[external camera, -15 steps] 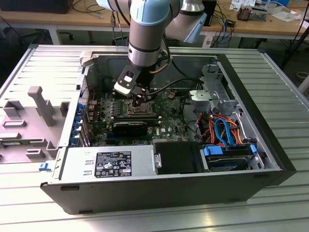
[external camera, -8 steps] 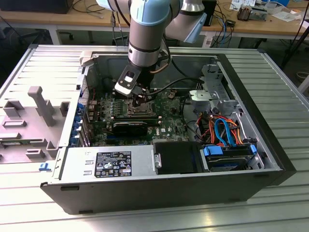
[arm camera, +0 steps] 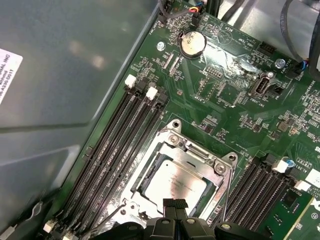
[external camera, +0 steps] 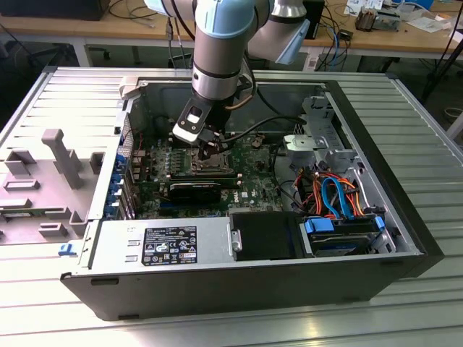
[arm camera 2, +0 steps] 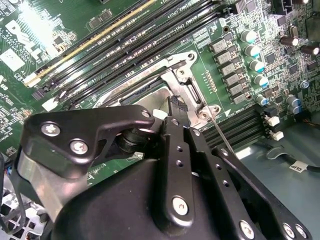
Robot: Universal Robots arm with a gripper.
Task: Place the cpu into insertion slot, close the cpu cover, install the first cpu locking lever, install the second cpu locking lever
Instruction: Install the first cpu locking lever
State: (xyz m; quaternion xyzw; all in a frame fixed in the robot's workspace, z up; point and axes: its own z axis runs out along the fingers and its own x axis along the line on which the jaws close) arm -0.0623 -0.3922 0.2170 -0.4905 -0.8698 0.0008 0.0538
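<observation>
The cpu sits seated beneath the closed cpu cover. The gripper jaws, pressed together and empty, meet the cover edge. Judged step: the first locking lever, which needs hooking down.

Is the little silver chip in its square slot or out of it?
In. In the first wrist view the cpu lies flat and square inside the window of the cpu cover.

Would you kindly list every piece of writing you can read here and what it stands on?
The Dell logo on the circuit board can be read reliably.
Power supply label: print too small.
White sticker: partly out of frame, too small.
Other circuit board lettering: too small.
cpu top: markings too faint.
</observation>
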